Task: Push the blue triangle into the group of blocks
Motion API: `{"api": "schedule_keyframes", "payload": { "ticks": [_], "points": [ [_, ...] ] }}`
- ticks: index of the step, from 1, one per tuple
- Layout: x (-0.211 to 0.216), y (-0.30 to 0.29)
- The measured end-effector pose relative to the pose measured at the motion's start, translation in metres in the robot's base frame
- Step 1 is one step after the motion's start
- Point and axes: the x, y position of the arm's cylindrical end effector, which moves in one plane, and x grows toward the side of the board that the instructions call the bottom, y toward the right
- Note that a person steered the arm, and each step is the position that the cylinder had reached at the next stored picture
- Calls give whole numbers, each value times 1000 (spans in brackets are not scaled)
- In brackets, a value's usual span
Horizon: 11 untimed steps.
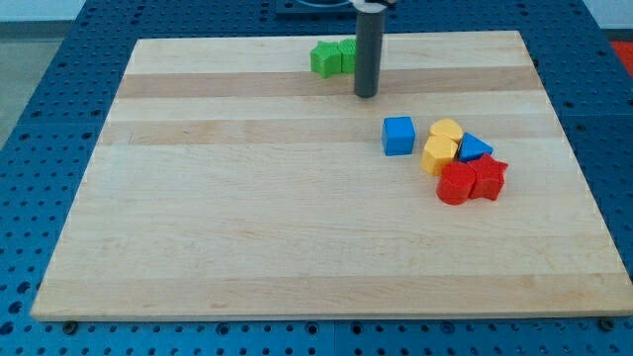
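Observation:
The blue triangle (475, 148) lies at the view's right, touching the yellow blocks on its left and the red blocks below it. The group holds two yellow blocks (446, 130) (439, 155), a red cylinder (456, 184) and a red star-like block (489, 177). A blue cube (399, 135) sits just left of the group, apart from it. My tip (366, 95) stands on the board up and to the left of the blue cube, well away from the blue triangle.
Two green blocks (324, 58) (347, 53) sit near the board's top edge, just left of the rod. The wooden board (247, 218) lies on a blue perforated table.

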Motion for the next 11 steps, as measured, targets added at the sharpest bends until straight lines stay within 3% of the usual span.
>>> {"api": "schedule_keyframes", "payload": {
  "ticks": [2,5,11],
  "points": [
    [21,86],
    [78,153],
    [134,120]
  ]
}}
